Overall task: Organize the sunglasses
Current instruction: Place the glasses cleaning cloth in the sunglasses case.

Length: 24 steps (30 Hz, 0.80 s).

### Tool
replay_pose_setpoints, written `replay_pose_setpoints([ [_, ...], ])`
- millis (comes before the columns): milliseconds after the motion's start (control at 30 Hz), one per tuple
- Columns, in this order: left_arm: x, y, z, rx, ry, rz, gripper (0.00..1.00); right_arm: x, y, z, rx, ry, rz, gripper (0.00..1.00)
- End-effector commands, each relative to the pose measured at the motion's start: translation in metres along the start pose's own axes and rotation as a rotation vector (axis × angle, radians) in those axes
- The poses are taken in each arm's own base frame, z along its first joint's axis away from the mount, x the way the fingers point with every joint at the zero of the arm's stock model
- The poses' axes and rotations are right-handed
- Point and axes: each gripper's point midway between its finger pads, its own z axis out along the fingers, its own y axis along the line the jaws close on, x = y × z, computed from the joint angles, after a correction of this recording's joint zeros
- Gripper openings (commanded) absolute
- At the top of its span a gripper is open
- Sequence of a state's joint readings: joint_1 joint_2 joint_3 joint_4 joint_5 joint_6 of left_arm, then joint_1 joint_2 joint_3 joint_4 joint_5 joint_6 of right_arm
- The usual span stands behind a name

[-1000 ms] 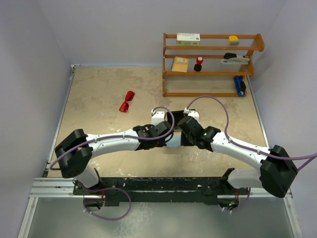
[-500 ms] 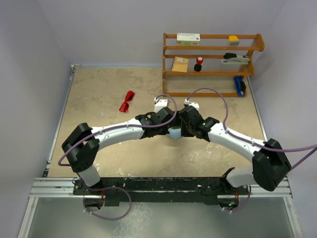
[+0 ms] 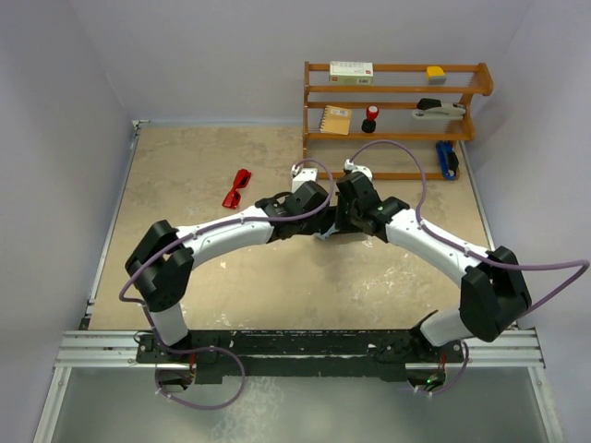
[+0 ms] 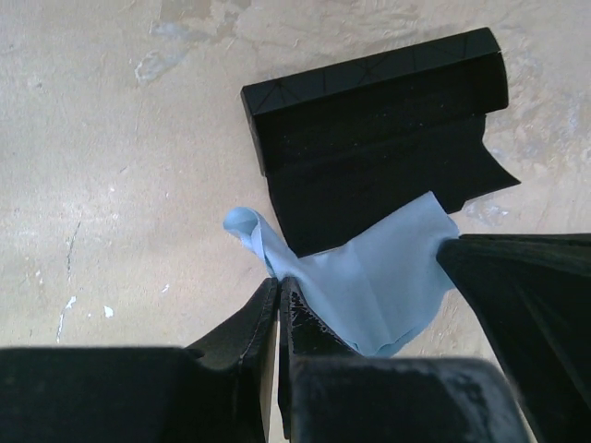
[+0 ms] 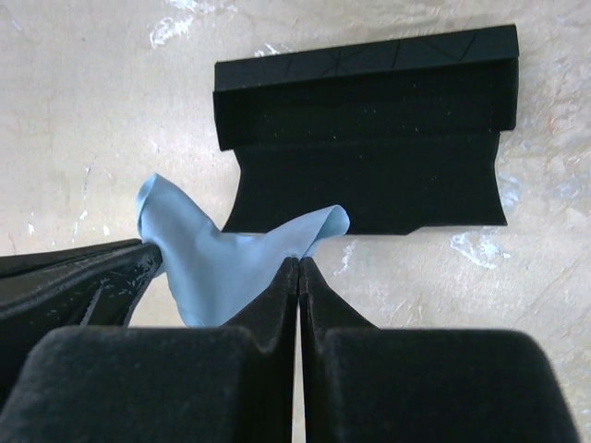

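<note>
Left gripper (image 4: 277,281): closed tight on cloth (image 4: 369,286) corner;
Right gripper (image 5: 298,263): likewise, opposite corner;
Risk: cloth could be dropped short of case (image 4: 369,120), 12 o'clock, if tugged unevenly

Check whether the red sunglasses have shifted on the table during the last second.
No. The sunglasses lie just where they were, at the same gap to the left of the wooden shelf.

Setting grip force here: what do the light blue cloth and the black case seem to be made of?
The light blue cloth looks like thin matte fabric, probably microfibre: it drapes in soft folds and curls at one corner. The black case looks stiff and matte, perhaps covered board: flat panels, sharp crease lines.
</note>
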State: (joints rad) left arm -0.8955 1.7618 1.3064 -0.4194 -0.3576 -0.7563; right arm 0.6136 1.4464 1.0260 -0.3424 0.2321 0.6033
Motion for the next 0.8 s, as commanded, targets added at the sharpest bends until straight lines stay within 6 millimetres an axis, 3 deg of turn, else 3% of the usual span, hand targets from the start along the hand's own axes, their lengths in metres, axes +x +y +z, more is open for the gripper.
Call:
replay_pose_setpoints([
  [0, -0.026, -0.013, -0.003, 0.041, -0.039, 0.007, 0.0, -0.03, 0.011, -0.005, -0.037, -0.055, -0.003, 0.0],
  [300, -0.036, -0.014, -0.003, 0.052, -0.049, 0.011, 0.0, -0.039, 0.012, -0.003, -0.038, -0.067, -0.003, 0.0],
  [767, -0.049, -0.008, 0.024, 0.039, -0.057, 0.015, 0.0, -0.058, -0.011, 0.018, 0.01, -0.08, 0.028, 0.0],
])
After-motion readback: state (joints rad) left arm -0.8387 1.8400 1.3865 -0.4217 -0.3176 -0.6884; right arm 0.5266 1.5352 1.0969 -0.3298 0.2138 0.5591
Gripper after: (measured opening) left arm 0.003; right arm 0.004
